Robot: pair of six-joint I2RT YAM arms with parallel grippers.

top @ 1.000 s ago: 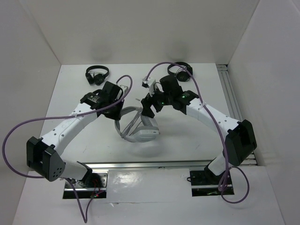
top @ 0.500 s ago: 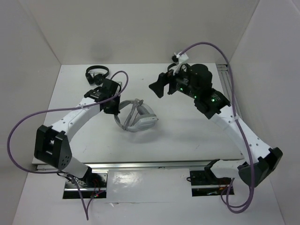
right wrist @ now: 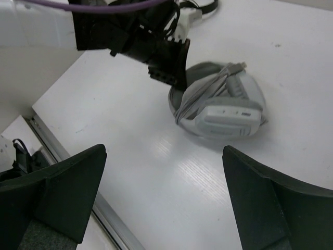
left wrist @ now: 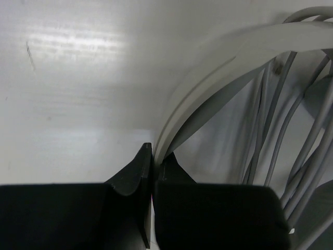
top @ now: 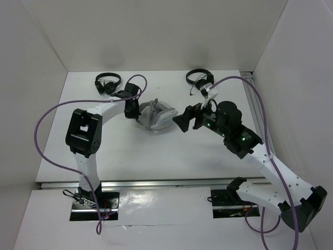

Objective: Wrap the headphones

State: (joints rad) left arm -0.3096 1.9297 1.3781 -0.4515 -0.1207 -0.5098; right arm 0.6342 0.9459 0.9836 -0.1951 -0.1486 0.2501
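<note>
We see the headphones (top: 158, 117) lying on the table (top: 156, 156), upper centre of the top view. Our left gripper (left wrist: 152, 151) pinches their headband edge; our right gripper (right wrist: 164, 156) gapes wide, holding nothing.

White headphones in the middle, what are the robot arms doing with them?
The left gripper is shut on the grey headband of the white headphones, which lie on the table with their cable bunched across them. The right gripper hangs wide open just to their right, holding nothing. Two small black headphones sit untouched at the back.
</note>
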